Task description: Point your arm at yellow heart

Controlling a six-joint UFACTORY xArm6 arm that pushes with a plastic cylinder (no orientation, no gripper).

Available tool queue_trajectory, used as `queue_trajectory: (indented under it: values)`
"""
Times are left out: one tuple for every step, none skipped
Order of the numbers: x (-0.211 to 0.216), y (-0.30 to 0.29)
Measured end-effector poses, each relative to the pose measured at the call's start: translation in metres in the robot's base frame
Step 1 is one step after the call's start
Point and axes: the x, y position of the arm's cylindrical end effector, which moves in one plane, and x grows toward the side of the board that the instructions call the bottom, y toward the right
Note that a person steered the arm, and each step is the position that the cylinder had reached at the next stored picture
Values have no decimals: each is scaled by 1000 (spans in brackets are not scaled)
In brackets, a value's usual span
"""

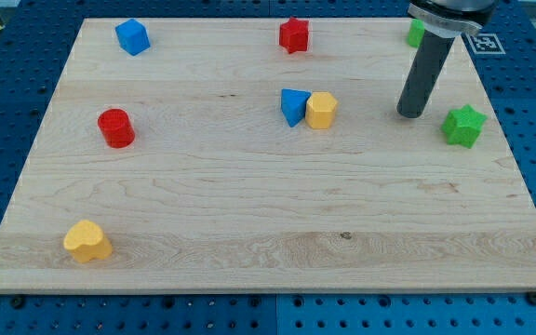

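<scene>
The yellow heart (87, 242) lies near the board's bottom left corner. My tip (410, 113) touches the board at the upper right, far from the heart. It stands just left of the green star (462, 126) and right of the yellow hexagon (321, 110). The rod rises from the tip toward the view's top edge.
A blue triangle (293, 106) touches the yellow hexagon's left side. A red star (293, 35) sits at top centre, a blue cube (132, 37) at top left, a red cylinder (116, 127) at mid left. A green block (417, 33) is partly hidden behind the rod. The wooden board (268, 214) lies on a blue pegboard.
</scene>
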Motion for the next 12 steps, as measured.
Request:
queue_trajectory:
  values:
    - [-4,0]
    - [-5,0]
    - [-5,-1]
    - [-5,-25]
    - [-24,-50]
    - [-37,-68]
    - [-55,-112]
    - [-61,-145]
    - [-60,-177]
    - [-52,-187]
    - [-40,-187]
    - [-8,-187]
